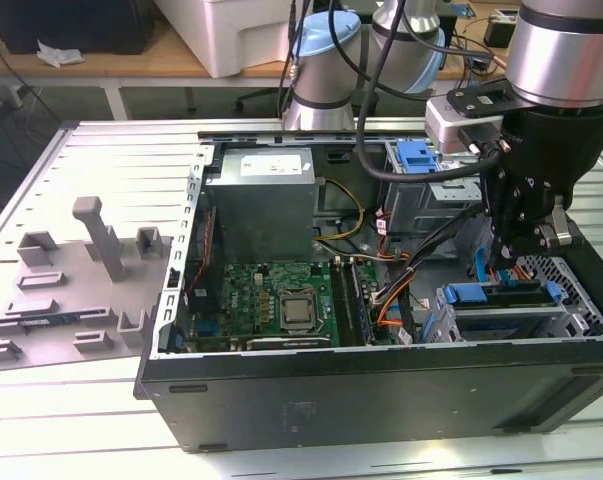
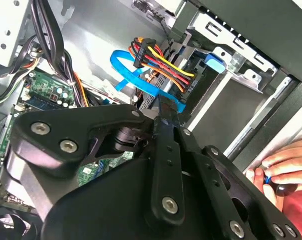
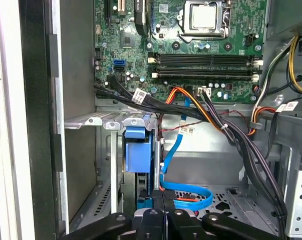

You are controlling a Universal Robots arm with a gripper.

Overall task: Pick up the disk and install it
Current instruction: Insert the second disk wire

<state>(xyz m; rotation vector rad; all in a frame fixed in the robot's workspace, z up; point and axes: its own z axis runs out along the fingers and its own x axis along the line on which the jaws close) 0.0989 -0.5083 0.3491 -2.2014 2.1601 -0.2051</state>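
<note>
A: Status at that frame?

B: Nearest the wrist cameras, the black two-finger gripper (image 3: 163, 207) was down inside the open black desktop computer case (image 1: 381, 395), at the drive cage on the exterior view's right. Fingers looked pressed together; whether they pinched anything, couldn't tell.

A: And the disk?

B: The flat silver drive in its blue plastic carrier (image 3: 138, 152) sat on edge in the grey metal drive cage (image 3: 85, 150), just in front of the fingertips. In the exterior view the same carrier (image 1: 496, 296) lay in the cage directly under the gripper (image 1: 509, 258).

A: So installed?

B: Judged mostly in: pick-up done, the disk in its slot. Fully seated or latched, couldn't confirm. The bundle of red, yellow and black power wires with a black plug (image 2: 158, 62) and the flat blue data cable (image 3: 191, 195) ran to the end of the drive in the cage.

A: Anything further back?

B: Green motherboard (image 3: 191, 45) with the bare processor socket, then the plain grey metal power supply box (image 1: 259, 205). A person's hand (image 2: 286, 167) rested at the case's edge, holding a small blue item.
</note>
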